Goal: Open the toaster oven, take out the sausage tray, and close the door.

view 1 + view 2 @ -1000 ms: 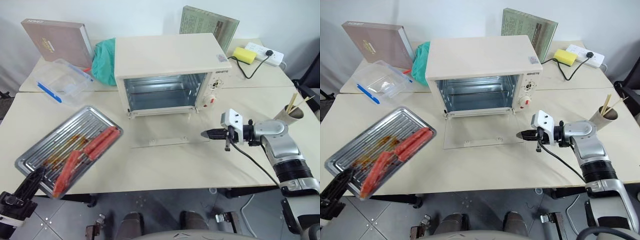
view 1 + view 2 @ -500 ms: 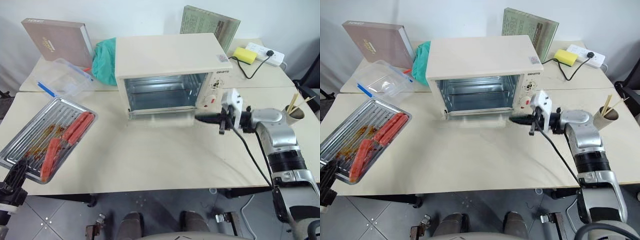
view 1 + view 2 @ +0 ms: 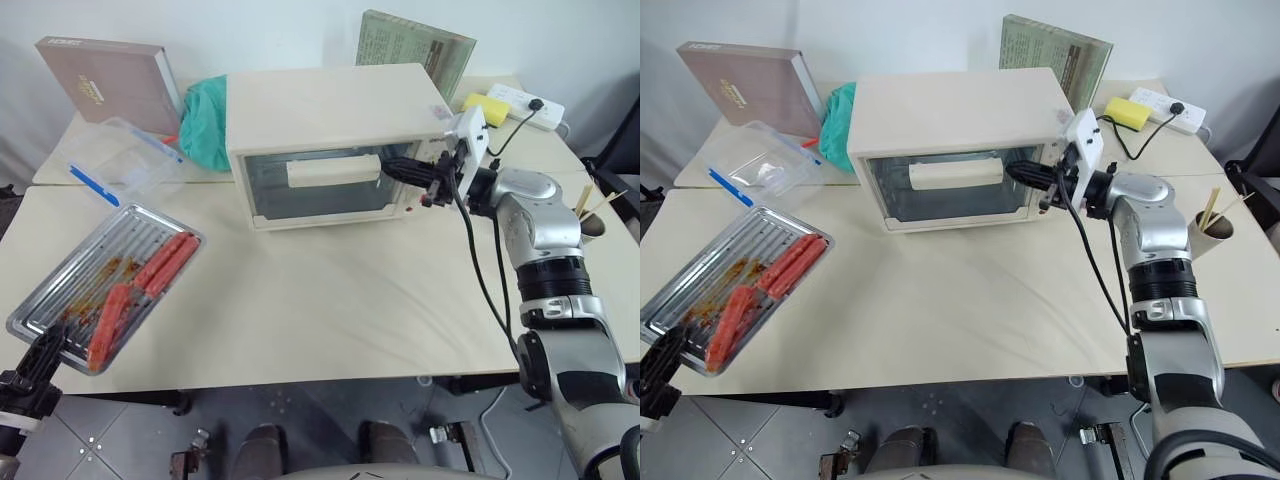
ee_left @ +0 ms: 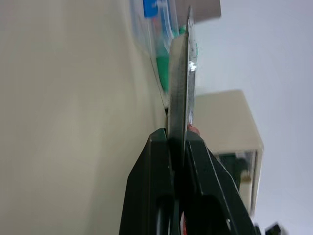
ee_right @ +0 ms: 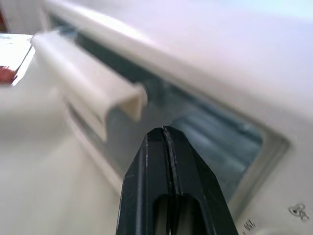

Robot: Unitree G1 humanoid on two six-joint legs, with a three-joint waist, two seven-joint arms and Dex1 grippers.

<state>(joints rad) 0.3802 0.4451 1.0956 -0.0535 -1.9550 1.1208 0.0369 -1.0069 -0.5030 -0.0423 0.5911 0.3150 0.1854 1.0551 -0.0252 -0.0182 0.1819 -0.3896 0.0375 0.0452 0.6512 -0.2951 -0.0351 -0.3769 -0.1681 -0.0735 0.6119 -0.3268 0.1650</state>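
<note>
The cream toaster oven (image 3: 335,110) stands at the middle of the table. Its glass door (image 3: 320,190) is upright against the front, bar handle (image 3: 333,171) at the top. My right gripper (image 3: 390,166) is shut and empty, its tip at the door just right of the handle (image 5: 88,93). The silver sausage tray (image 3: 105,285) with several red sausages (image 3: 160,265) hovers over the table's left front edge. My left gripper (image 3: 45,352) is shut on the tray's near rim (image 4: 181,88), seen edge-on between its fingers (image 4: 156,161).
A clear plastic box with blue clips (image 3: 120,160), a brown book (image 3: 100,80) and a green cloth (image 3: 205,125) sit behind the tray. A green book (image 3: 415,45), yellow sponge (image 3: 487,105), power strip (image 3: 525,105) and cup of chopsticks (image 3: 592,220) stand right.
The door swung up from flat on the table to upright as my right gripper rose and pushed toward the oven. The tray shifted slightly left in my left gripper.
</note>
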